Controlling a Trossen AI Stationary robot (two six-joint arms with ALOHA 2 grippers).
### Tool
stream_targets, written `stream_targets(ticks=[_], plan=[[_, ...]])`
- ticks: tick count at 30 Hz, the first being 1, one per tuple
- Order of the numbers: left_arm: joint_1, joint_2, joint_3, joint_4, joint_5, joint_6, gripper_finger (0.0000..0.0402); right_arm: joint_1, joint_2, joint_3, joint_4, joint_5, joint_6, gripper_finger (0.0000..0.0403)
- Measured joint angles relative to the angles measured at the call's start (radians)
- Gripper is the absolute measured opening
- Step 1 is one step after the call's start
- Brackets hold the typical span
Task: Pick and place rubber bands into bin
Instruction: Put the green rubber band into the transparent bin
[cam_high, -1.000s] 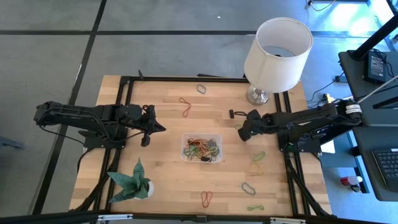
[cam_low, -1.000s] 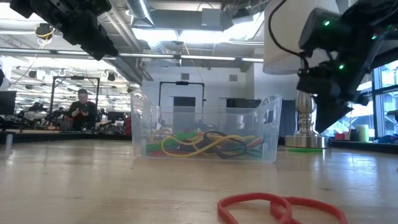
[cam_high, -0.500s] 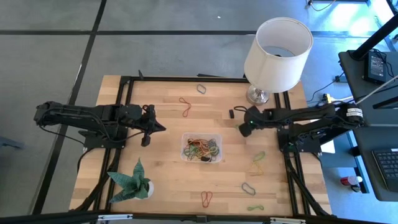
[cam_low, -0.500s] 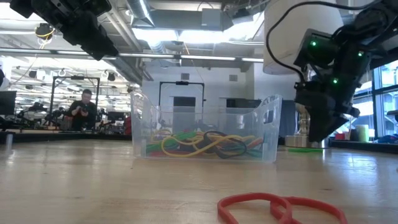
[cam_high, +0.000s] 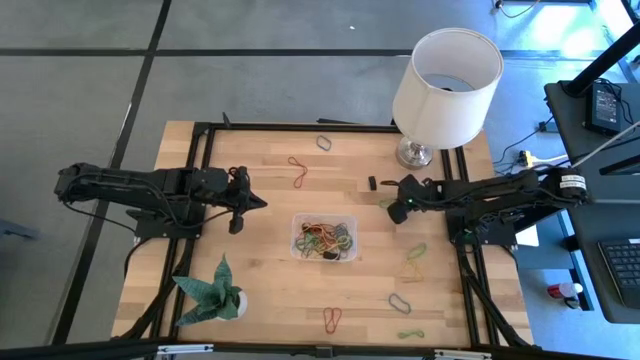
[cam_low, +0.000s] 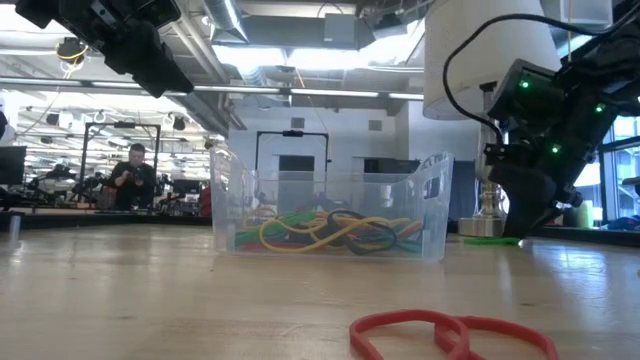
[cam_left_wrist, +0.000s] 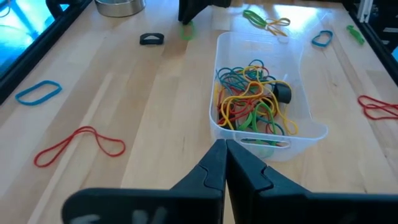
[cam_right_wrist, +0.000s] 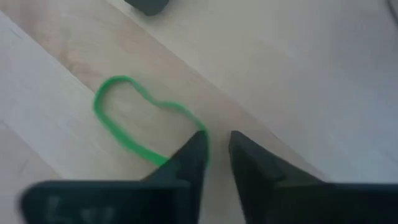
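**Right gripper down at a green band beside the lamp base**

The right gripper (cam_high: 399, 210) is low over the table, beyond the bin (cam_high: 325, 239) on its lamp side. In its wrist view the two fingers (cam_right_wrist: 186, 158) stand a narrow gap apart, and the near end of a green rubber band (cam_right_wrist: 140, 124) lies on the wood right at one fingertip; whether the tips grip it cannot be told. The loop stretches away from the fingers, flat on the wood. A small black band (cam_high: 373, 183) lies just beyond the gripper, toward the lamp (cam_high: 446, 78).

The left gripper (cam_left_wrist: 225, 163) hovers on the opposite side of the bin, its fingers pressed together with nothing between them. The clear bin sits straight ahead of it, holding a tangle of red, yellow, green and blue bands (cam_left_wrist: 250, 99).

Loose bands lie scattered on the table (cam_high: 260, 280): a red one (cam_left_wrist: 79, 144) and a blue one (cam_left_wrist: 38, 91) to one side of the left gripper, a red one (cam_low: 450, 333) at the near edge in the low view. A green potted plant (cam_high: 212, 291) stands at the table's corner behind the left gripper.
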Motion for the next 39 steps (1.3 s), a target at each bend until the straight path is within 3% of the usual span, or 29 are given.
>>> stream_targets(ticks=[4, 8, 11, 16, 23, 28, 39], plan=[[0.0, 0.0, 0.0, 0.0, 0.0, 0.0, 0.0001, 0.013, 0.0, -0.004, 0.002, 0.008, -0.002, 0.0015], [0.0, 0.0, 0.0, -0.001, 0.001, -0.003, 0.0005, 0.048, 0.003, 0.046, -0.043, -0.004, 0.008, 0.0006], [0.0, 0.0, 0.0, -0.003, 0.003, -0.039, 0.0004, 0.095, -0.007, 0.139, -0.18, -0.059, 0.059, 0.0003], [0.0, 0.0, 0.0, -0.005, 0.004, -0.042, 0.0003, 0.227, -0.012, 0.341, -0.489, 0.087, 0.2, 0.0002], [0.0, 0.0, 0.0, -0.008, 0.004, 0.009, 0.0001, 0.434, 0.033, 0.608, -0.543, 0.299, 0.372, 0.0001], [-0.001, 0.0, 0.0, -0.007, 0.004, 0.061, 0.0005, 0.5, 0.224, 0.824, -0.542, 0.37, 0.369, 0.0], [0.0, 0.0, 0.0, -0.007, 0.004, 0.062, 0.0004, 0.503, 0.757, 1.274, -0.544, 0.307, 0.282, 0.0]])
